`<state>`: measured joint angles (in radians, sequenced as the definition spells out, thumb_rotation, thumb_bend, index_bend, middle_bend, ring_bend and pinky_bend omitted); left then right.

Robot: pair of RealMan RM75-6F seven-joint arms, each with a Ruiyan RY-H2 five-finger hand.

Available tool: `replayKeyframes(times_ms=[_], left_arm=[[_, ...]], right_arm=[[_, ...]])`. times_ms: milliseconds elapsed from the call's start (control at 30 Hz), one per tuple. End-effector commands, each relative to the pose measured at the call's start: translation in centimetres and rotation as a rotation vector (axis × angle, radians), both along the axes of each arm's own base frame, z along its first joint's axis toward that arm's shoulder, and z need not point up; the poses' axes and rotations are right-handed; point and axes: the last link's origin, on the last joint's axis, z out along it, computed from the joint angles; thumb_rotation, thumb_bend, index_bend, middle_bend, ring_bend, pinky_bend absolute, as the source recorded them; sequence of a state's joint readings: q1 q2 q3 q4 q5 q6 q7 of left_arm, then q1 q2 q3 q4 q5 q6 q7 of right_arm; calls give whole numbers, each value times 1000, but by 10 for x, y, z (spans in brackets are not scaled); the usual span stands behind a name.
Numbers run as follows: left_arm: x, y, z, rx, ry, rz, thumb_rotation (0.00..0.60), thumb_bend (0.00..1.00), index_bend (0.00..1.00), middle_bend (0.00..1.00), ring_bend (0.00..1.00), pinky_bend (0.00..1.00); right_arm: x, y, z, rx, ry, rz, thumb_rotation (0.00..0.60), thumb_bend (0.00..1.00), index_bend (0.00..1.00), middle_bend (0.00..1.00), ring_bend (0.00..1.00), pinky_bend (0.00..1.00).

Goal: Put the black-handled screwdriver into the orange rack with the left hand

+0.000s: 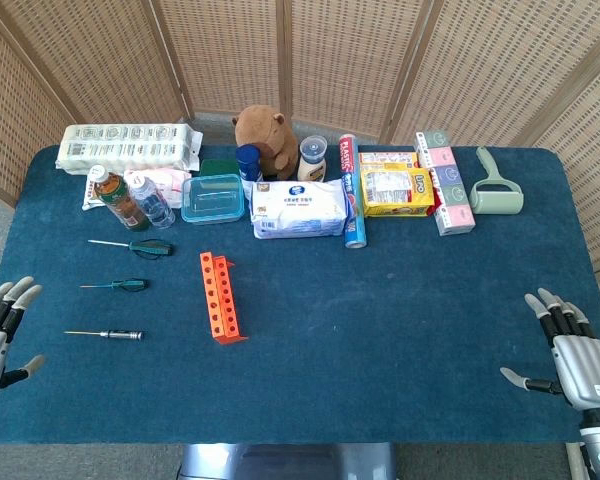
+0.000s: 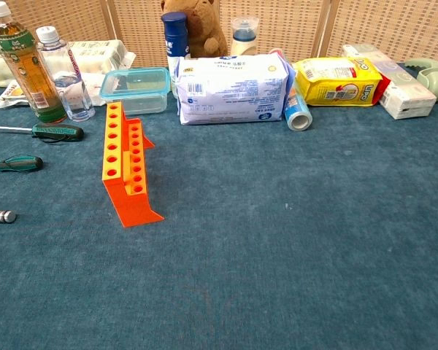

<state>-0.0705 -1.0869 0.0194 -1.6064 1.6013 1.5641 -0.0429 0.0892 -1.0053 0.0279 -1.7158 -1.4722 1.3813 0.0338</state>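
The black-handled screwdriver (image 1: pixel 108 335) lies flat at the table's front left with its thin shaft pointing left; in the chest view only its handle end (image 2: pixel 0 216) shows at the left edge. The orange rack (image 1: pixel 218 297) (image 2: pixel 124 171) stands to its right, with two rows of empty holes. My left hand (image 1: pixel 0 330) hovers at the table's left edge, left of the screwdriver and apart from it, fingers spread and holding nothing. At the front right corner, my right hand (image 1: pixel 570 350) also hovers with its fingers apart and empty. The chest view shows neither hand.
Two green-handled screwdrivers (image 1: pixel 130 246) (image 1: pixel 120 285) lie behind the black one. Along the back stand bottles (image 1: pixel 120 198), a clear box (image 1: pixel 213 198), a wipes pack (image 1: pixel 298 208), a plush toy (image 1: pixel 265 135), a yellow pack (image 1: pixel 395 190) and a lint roller (image 1: pixel 495 190).
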Motion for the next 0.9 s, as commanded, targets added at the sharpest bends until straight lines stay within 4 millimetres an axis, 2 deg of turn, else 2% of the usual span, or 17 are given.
replayKeyframes(times_ms=[33, 267, 300, 333, 367, 400, 433, 467, 500, 600, 800, 900], left_arm=[[0, 0, 0, -1, -1, 2, 600, 102, 0, 0, 0, 149], [0, 4, -7, -30, 7, 0, 600, 102, 0, 5, 1, 149], [0, 5, -9, -34, 9, -3, 600, 102, 0, 74, 51, 162], [0, 6, -10, -33, 10, -6, 600, 102, 0, 175, 144, 204], [1, 8, -10, -26, 12, -10, 600, 103, 2, 389, 354, 354], [2, 11, -12, -20, 13, -18, 600, 103, 46, 639, 608, 576], [3, 14, -16, -18, 2, -27, 600, 103, 102, 778, 756, 733], [2, 17, -19, -13, 8, -25, 600, 103, 212, 913, 900, 907], [1, 19, -22, -8, 27, -13, 600, 103, 325, 978, 970, 983], [1, 27, -39, -24, 72, 27, 600, 108, 435, 1000, 1000, 1000], [-1, 38, -62, -54, 108, 67, 600, 224, 500, 1000, 1000, 1000], [-6, 41, -72, -79, 129, 102, 600, 244, 508, 1000, 1000, 1000]], right_arm=[[0, 0, 1, -3, 0, 3, 412, 0, 36, 0, 0, 0], [1, 0, 1, -1, -6, 6, 411, 0, 36, 0, 0, 0], [2, 0, 2, -4, -9, 8, 413, 0, 36, 0, 0, 0], [2, 0, 3, -6, -10, 8, 413, 0, 36, 0, 0, 0], [2, 1, 3, -7, -13, 7, 414, 0, 36, 0, 0, 0], [1, 1, 4, -7, -17, 5, 414, 0, 36, 0, 0, 0], [0, 1, 5, -8, -20, 0, 414, 0, 36, 0, 0, 0], [0, 1, 6, -7, -22, 0, 412, 0, 36, 0, 0, 0], [0, 1, 6, -7, -24, 0, 411, 0, 37, 0, 0, 0], [0, 2, 8, -4, -33, 9, 411, 0, 37, 0, 0, 0], [1, 3, 11, -8, -46, 13, 412, 0, 37, 0, 0, 0], [0, 3, 12, -9, -52, 14, 413, 0, 36, 0, 0, 0]])
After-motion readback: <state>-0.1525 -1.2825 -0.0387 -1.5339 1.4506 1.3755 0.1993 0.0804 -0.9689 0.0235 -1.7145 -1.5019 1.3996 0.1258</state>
